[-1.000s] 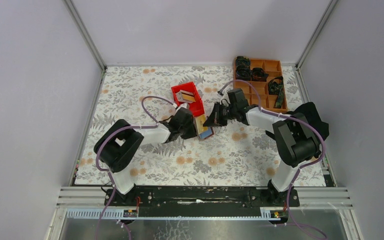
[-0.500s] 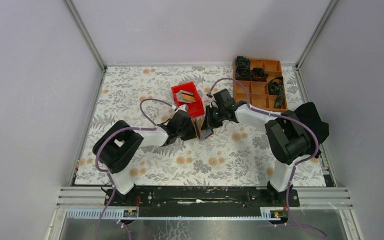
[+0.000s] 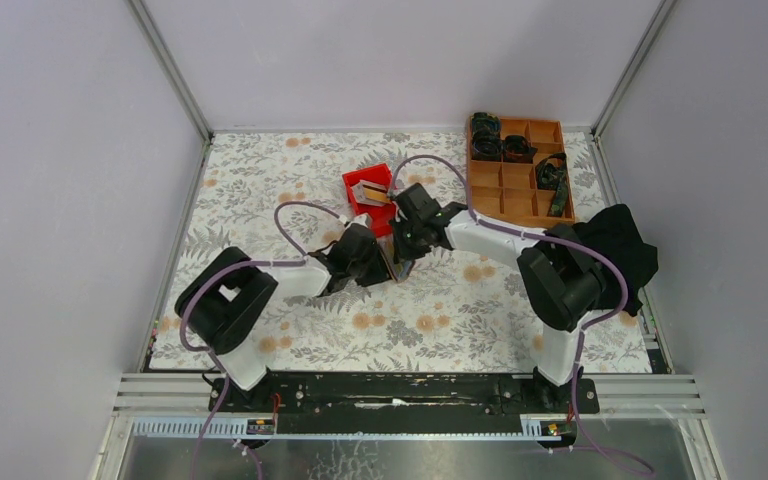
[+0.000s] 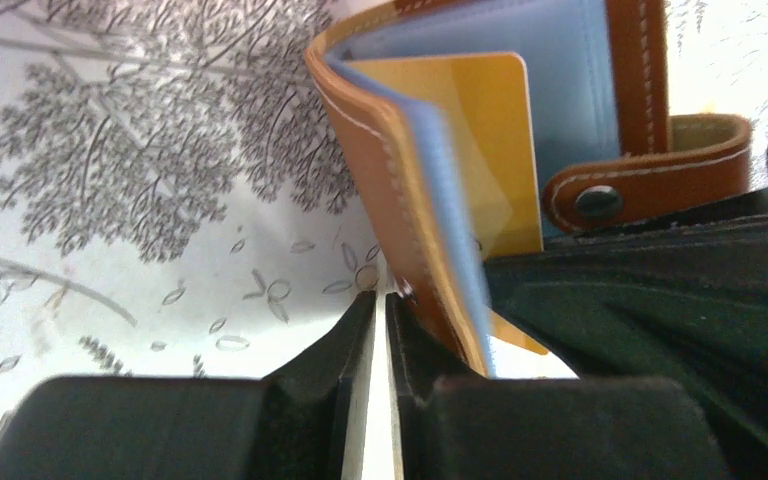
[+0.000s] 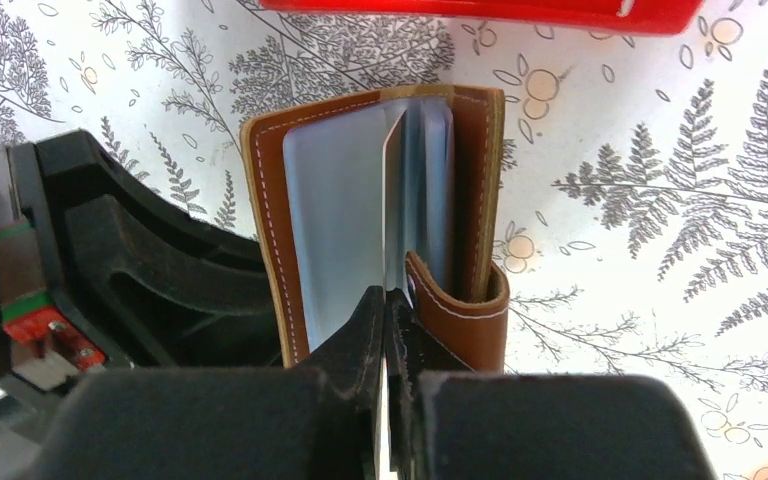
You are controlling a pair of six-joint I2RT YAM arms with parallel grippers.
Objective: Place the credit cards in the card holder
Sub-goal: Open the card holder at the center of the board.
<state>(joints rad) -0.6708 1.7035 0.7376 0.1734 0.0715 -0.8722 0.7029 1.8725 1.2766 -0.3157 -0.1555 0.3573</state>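
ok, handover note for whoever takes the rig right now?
Right gripper: shut on a yellow credit card, edge-on between the leaves of the open card holder.
Left gripper: jaws almost together, grip unclear; it sits against the holder's cover.
Under way: the yellow card is going into the holder.
Left: seat the yellow card, then load the cards lying in the red bin.

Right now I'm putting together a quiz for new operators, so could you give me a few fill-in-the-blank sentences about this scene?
The card holder is ___ like a book. The bin just beyond it is coloured ___. The card showing inside the holder is ___. The compartment tray sits at the far ___ corner of the table.
Missing words: open; red; yellow; right.
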